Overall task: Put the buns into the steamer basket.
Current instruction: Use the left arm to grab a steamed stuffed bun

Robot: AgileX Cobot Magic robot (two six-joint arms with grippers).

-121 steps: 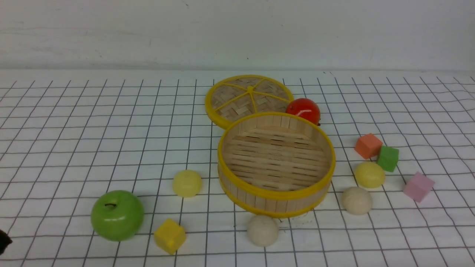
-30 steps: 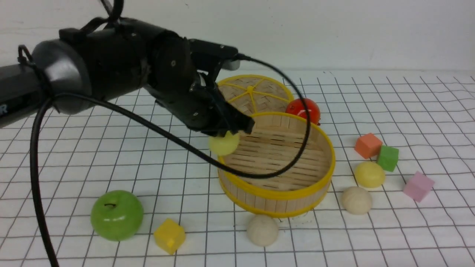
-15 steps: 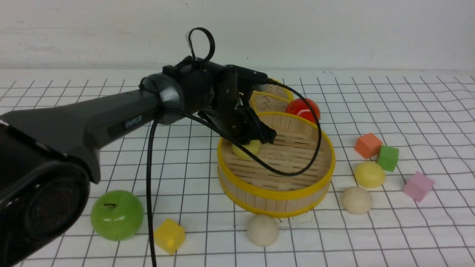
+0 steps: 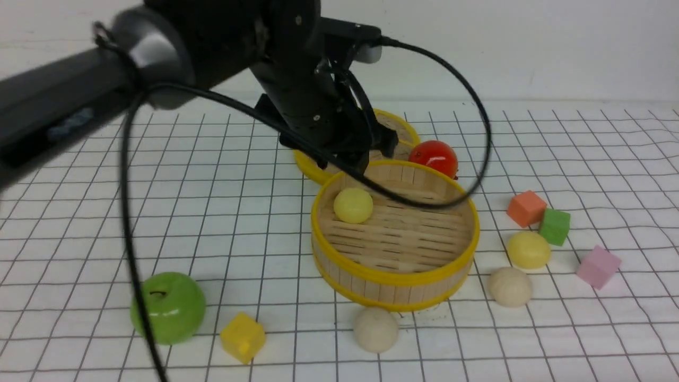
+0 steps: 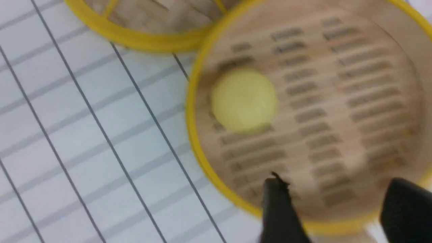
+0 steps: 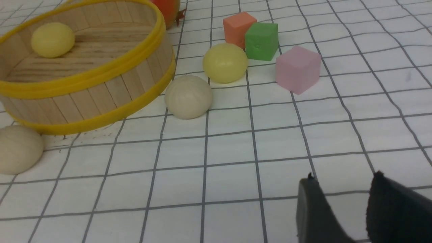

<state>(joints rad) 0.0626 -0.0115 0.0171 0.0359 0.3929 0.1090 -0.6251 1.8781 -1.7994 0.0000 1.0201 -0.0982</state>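
One pale yellow dome-shaped bun (image 4: pixel 353 205) sits on the slatted floor of the round bamboo steamer basket (image 4: pixel 395 276), toward its upper left in the front view. My left hand (image 5: pixel 335 184) hangs above it, fingers (image 5: pixel 280 209) spread and empty. My right hand (image 6: pixel 343 177) is likewise spread, holding nothing. I'd move the left hand across, already clear of the basket's rim, then down for the cream-white bun (image 4: pixel 375 329) at bottom centre on the table (image 4: pixel 159 212).

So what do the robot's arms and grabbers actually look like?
The left arm is a dark grey-black tube with bulky rounded black joints; a thick black cable loops loosely along it. Any lettering is blurred. The left tool and right tool each end in two flat black fingers.
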